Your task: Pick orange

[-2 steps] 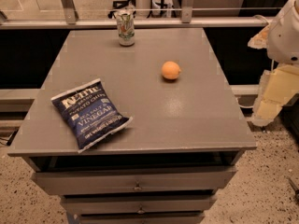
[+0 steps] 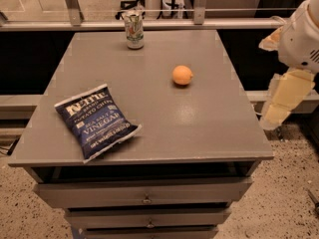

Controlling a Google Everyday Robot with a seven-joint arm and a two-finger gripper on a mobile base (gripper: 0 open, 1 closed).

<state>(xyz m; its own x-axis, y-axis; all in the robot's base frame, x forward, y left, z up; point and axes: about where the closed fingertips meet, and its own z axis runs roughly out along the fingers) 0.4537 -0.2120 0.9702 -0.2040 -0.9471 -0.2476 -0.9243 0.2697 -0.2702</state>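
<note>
The orange (image 2: 182,75), small and round, lies on the grey cabinet top (image 2: 164,128), right of centre toward the back. My arm (image 2: 286,91) shows at the right edge as white and cream segments, beside the cabinet's right side and apart from the orange. The gripper itself is in view at the right edge.
A blue chip bag (image 2: 97,120) lies flat at the front left. A drink can (image 2: 133,30) stands at the back, left of centre. A metal rail (image 2: 164,24) runs behind the cabinet. Drawers (image 2: 144,195) are below the front edge.
</note>
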